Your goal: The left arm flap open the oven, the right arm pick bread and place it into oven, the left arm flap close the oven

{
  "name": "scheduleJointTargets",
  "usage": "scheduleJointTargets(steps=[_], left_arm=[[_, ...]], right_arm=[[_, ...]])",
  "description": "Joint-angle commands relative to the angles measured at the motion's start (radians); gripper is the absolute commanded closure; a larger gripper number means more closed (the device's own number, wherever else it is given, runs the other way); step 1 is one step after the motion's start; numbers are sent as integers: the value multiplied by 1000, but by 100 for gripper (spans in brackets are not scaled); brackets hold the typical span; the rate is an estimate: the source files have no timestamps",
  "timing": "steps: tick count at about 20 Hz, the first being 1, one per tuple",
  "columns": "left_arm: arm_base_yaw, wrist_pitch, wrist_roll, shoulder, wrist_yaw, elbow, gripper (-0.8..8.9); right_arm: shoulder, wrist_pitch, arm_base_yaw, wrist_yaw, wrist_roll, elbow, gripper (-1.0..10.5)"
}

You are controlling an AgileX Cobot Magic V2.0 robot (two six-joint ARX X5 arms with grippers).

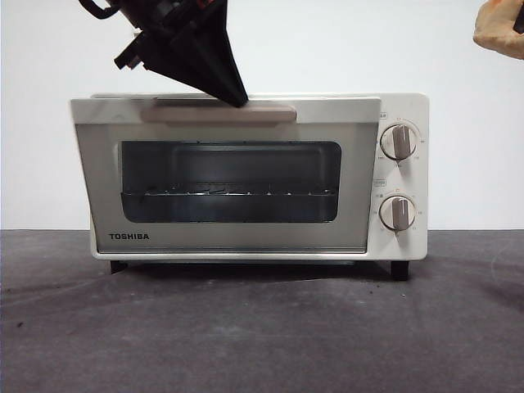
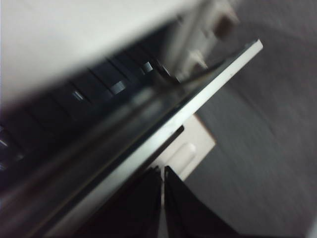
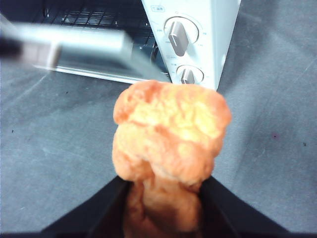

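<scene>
Bread loaf (image 3: 171, 144) fills right wrist view, clamped between right gripper (image 3: 166, 198) jaws at its lower end; in front view only a corner of it (image 1: 498, 29) shows, high above table, right of oven (image 1: 246, 176). Looks light, soft, crumbly crust (squeeze gently, keep grip low and central). Left gripper (image 1: 233, 94) jaws pressed together, tip at beige bar handle (image 1: 217, 112); door just cracked at top, wire rack (image 1: 229, 194) visible inside. Door stiff, hinged low; hook handle at middle.
</scene>
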Motion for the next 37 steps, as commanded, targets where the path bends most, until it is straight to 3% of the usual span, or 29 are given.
scheduleJointTargets(steps=[1, 8, 15, 26, 33, 37], left_arm=[[-34, -77, -2, 36, -21, -9, 797], [-119, -240, -3, 36, -20, -9, 797], [-130, -242, -25, 27, -22, -9, 797], [68, -203, -66, -328, -121, -37, 797], [179, -342, -62, -604, -121, -152, 798], [186, -393, -63, -669, -121, -205, 797]], right_arm=[[4, 10, 7, 0, -11, 22, 778], [5, 10, 7, 0, -19, 22, 778], [6, 8, 7, -8, -18, 22, 778], [21, 10, 7, -38, -19, 22, 778], [84, 49, 28, -95, -29, 22, 778], [165, 119, 108, -140, 14, 22, 778]])
